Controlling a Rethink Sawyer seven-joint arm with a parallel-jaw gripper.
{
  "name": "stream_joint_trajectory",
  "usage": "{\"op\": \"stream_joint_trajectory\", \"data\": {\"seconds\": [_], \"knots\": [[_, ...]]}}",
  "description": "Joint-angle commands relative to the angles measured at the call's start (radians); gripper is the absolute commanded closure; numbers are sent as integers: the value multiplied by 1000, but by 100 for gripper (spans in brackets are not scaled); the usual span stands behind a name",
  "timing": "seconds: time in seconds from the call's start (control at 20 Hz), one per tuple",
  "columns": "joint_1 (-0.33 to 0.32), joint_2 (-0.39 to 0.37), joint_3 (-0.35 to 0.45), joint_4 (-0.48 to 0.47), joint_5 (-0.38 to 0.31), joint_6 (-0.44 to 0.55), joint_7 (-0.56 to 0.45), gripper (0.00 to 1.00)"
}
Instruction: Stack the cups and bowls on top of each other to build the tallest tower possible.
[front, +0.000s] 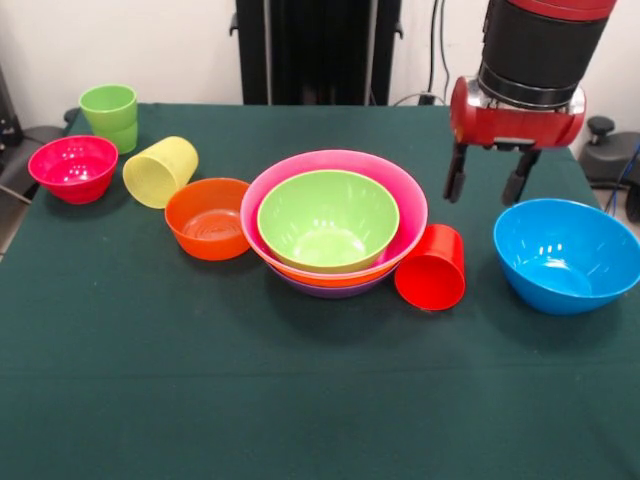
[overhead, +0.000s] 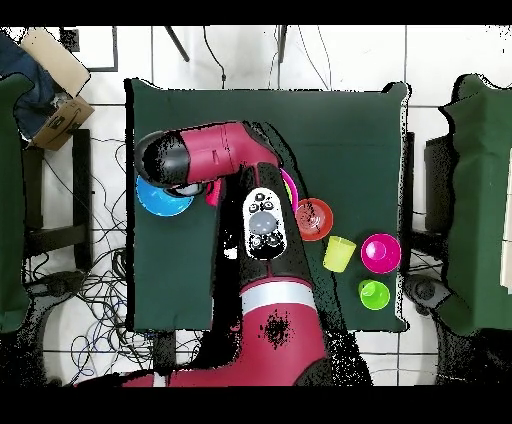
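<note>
The pincer (front: 489, 182) is hanging wide and empty above the worktop (front: 300, 400), between the tower (front: 335, 222) and the blue bowl (front: 565, 255), with the tipped red cup (front: 432, 267) lying just below it.

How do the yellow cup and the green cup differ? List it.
Pose: the yellow cup lies tipped on its side, mouth toward the camera, while the green cup stands upright. Place: the green cup sits near the table's far corner; the yellow cup lies nearer, between the magenta bowl and the small orange bowl. Colour: pale yellow against green. Both are small tapered tumblers, empty.
</note>
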Motion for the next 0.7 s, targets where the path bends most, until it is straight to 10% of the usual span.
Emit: {"op": "stream_joint_trajectory", "data": {"seconds": [0.05, 0.25, 0.7], "knots": [[28, 39, -19, 56, 23, -56, 181, 0], [40, 47, -18, -37, 29, 141, 97, 0], [101, 35, -81, -65, 118, 170, 285, 0]]}}
